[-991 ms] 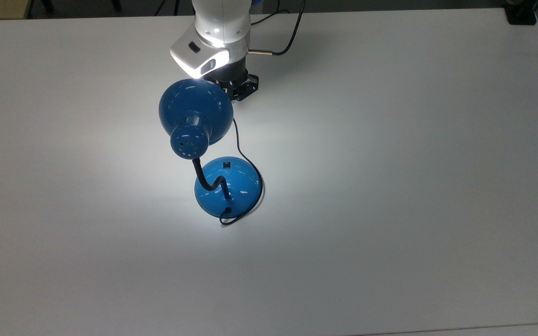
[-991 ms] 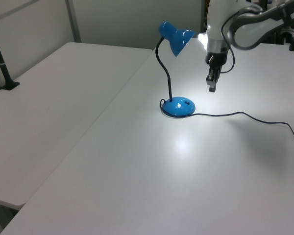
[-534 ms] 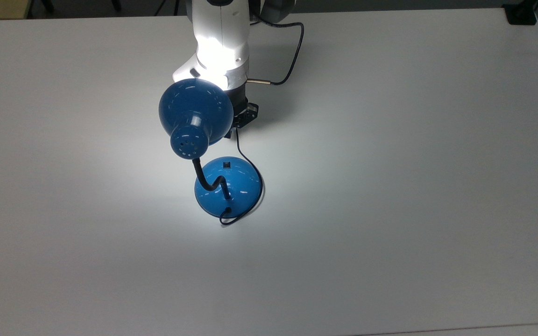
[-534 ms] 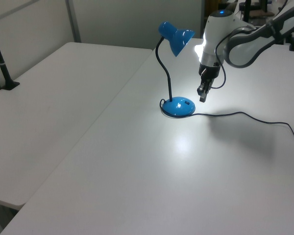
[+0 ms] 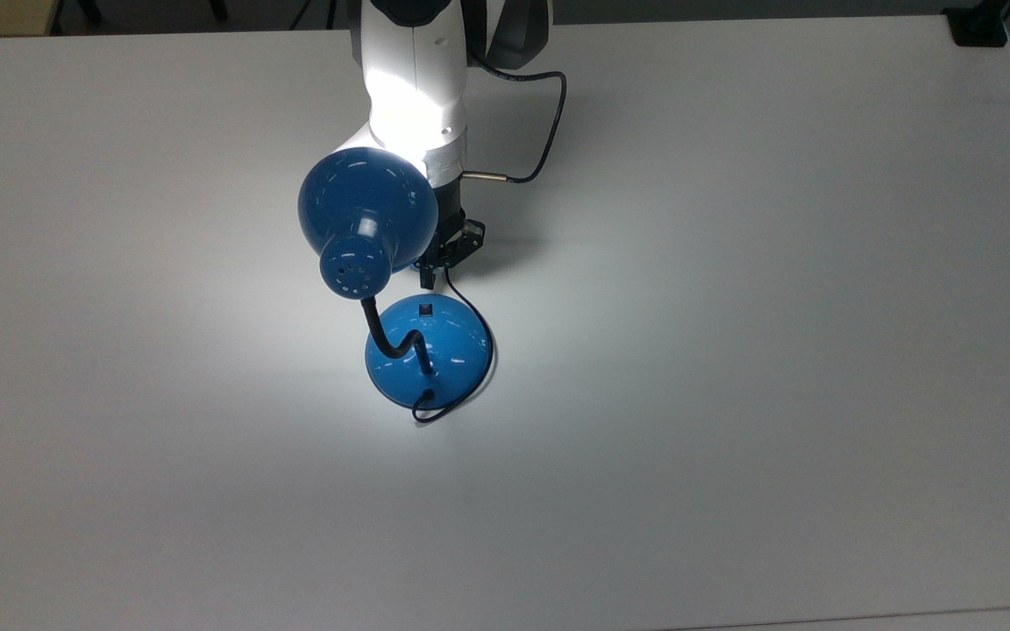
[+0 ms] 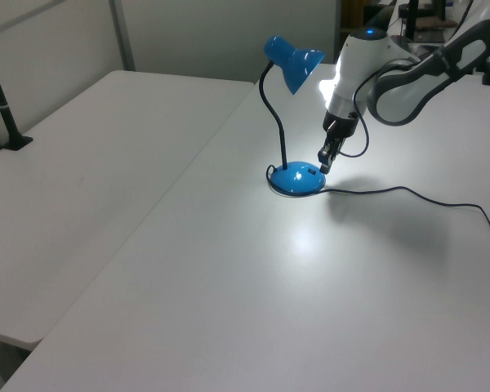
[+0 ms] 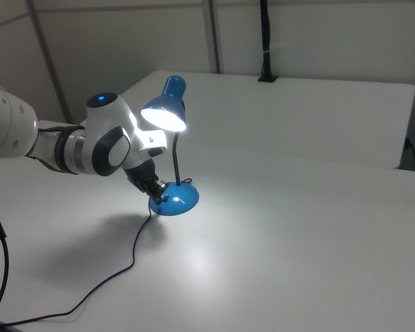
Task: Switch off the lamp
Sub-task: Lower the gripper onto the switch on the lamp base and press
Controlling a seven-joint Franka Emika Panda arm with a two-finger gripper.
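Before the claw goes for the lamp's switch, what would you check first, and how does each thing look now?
1. Lamp lit, so the job remains: ok. The right view shows its shade glowing and a bright patch on the table.
2. Switch uncovered on the blue base: ok in the top view.
3. Claw close to the switch: ok. It hangs just above the base's edge in the left view.
4. Claw touching the switch: cannot tell.
5. Cord out of the way: not ok. In the top view it runs right beside the claw.
6. Base flat on the table: ok.
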